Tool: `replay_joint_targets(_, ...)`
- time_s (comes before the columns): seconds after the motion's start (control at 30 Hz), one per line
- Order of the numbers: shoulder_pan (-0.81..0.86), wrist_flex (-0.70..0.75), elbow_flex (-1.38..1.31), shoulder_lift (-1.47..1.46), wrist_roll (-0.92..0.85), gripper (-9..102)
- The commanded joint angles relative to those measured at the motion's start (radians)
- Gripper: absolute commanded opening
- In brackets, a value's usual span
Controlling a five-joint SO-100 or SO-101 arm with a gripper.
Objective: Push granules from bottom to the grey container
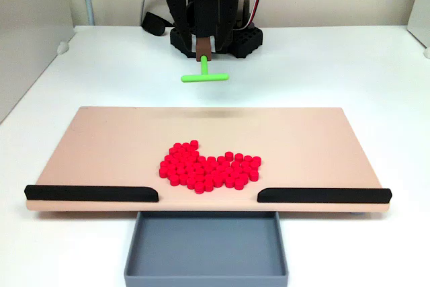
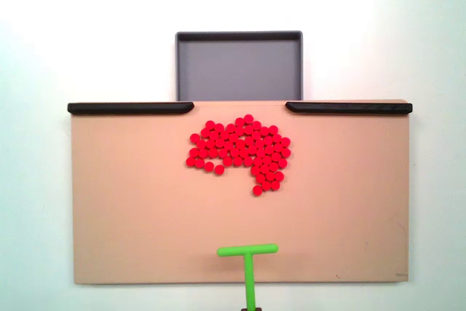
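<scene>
The granules (image 1: 209, 167) are a cluster of bright red pellets on the tan board (image 1: 107, 146), a short way from the gap between two black strips. In the top-down fixed view the granules (image 2: 240, 149) sit just below that gap. The grey container (image 1: 206, 243) stands beyond the gap against the board's edge, and its floor (image 2: 239, 67) is bare. My gripper (image 1: 203, 48) is shut on the stem of a green T-shaped stick (image 1: 204, 75). The stick (image 2: 248, 267) has its crossbar over the board's lower edge, well short of the granules.
Black strips (image 1: 91, 193) (image 1: 324, 195) line the board's edge on either side of the gap. The board (image 2: 131, 202) lies on a white table. The arm's black base (image 1: 215, 38) stands behind the board. A grey wall panel (image 1: 27, 31) is at the left.
</scene>
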Motion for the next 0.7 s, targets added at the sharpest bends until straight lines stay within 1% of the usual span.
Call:
replay_joint_targets(0.0,0.008,-0.006,-0.009,0.021,-0.008,0)
replay_joint_targets(0.67,0.015,-0.006,-0.009,0.015,-0.009,0)
